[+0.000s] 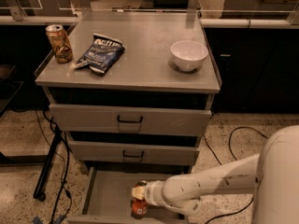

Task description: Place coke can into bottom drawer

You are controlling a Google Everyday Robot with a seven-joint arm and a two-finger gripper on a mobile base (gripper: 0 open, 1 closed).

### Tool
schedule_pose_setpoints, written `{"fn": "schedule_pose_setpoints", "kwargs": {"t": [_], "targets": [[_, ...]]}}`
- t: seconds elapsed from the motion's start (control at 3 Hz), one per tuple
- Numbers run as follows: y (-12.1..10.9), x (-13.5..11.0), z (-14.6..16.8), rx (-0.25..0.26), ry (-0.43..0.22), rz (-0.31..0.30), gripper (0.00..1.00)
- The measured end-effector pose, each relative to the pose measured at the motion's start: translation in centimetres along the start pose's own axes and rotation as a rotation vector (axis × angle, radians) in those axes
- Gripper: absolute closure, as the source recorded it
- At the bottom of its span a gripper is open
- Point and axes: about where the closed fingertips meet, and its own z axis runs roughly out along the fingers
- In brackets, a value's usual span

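Note:
The bottom drawer (100, 197) is pulled open below the two upper grey drawers, a wide flat tray with low sides. The red coke can (138, 207) is held inside it, toward the front middle. My gripper (138, 193) reaches in from the right on the end of the white arm and sits at the top of the can. The arm hides the right part of the drawer.
On the cabinet top are a gold-brown can (59, 43) at the left edge, a blue chip bag (100, 53) and a white bowl (188, 55). The two upper drawers (130, 119) are shut. Black cables and a stand leg (49, 164) lie on the floor to the left.

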Motion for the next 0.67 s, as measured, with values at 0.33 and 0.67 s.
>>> {"fn": "schedule_pose_setpoints", "kwargs": {"t": [0.33,0.67], "targets": [[0.0,0.0,0.0,0.000,0.000,0.000,1.00],[-1.0,-0.4,1.8,0.001,-0.017,0.033,1.00]]}}
